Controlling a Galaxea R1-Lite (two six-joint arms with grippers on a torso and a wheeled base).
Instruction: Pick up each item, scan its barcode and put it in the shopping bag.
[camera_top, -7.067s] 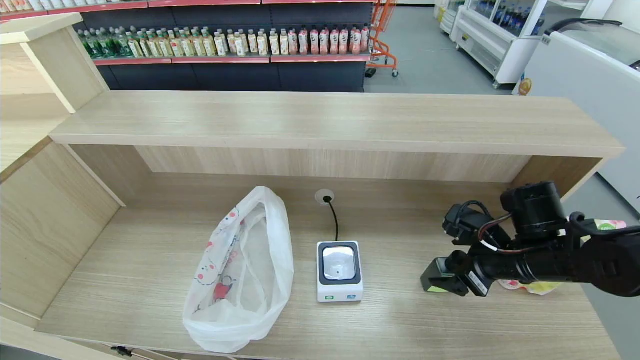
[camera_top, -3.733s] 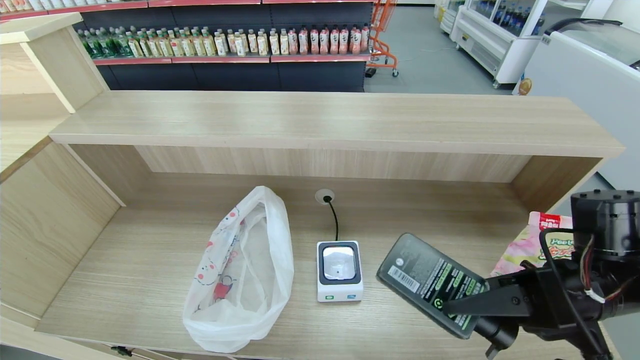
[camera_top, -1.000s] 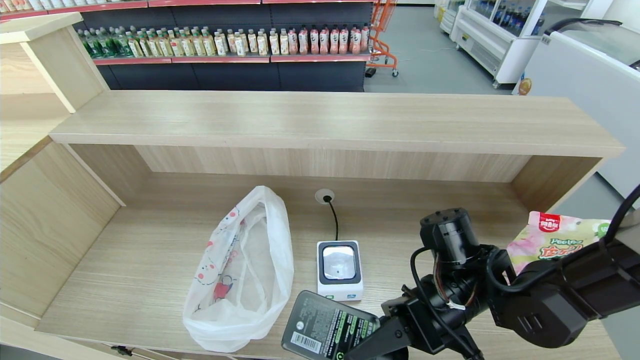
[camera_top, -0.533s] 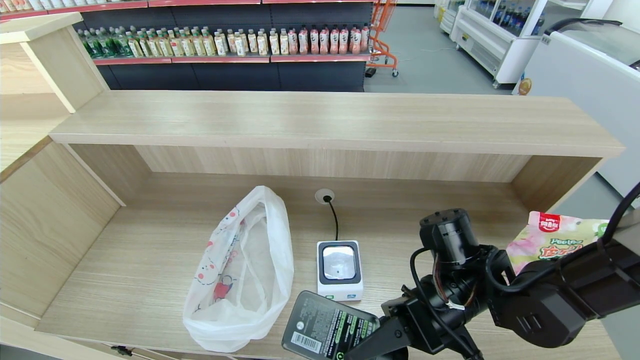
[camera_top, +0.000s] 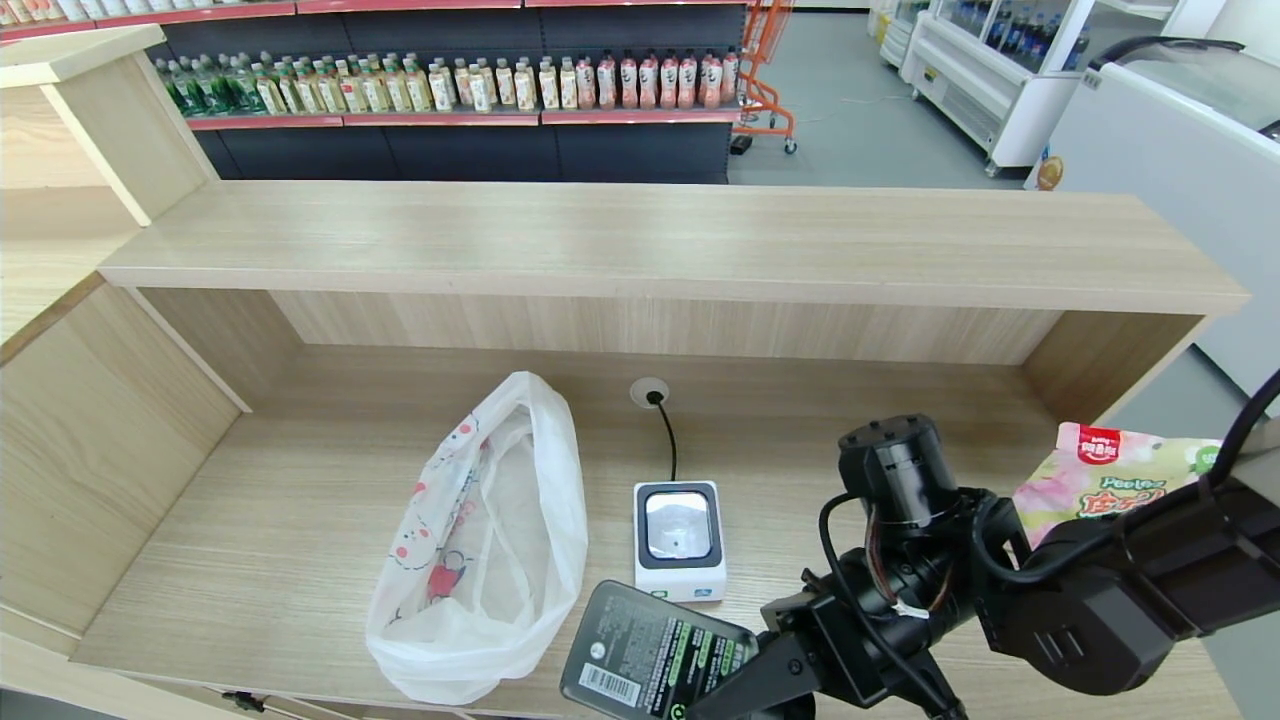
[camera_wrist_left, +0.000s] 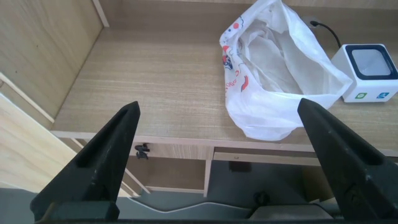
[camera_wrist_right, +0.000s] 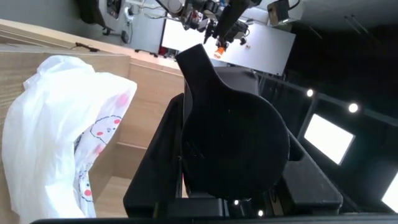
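The right claw (camera_top: 745, 682) pinches one edge of the dark pouch (camera_top: 650, 650). The pouch extends to the claw's left, barcode side up. The scanner (camera_top: 679, 540) sits just beyond the pouch, and the shopping bag (camera_top: 480, 540) lies farther left. A snack pouch (camera_top: 1110, 485) lies beyond the claw, to its right. The left claw (camera_wrist_left: 217, 106) is spread wide, with the bag ahead of it.
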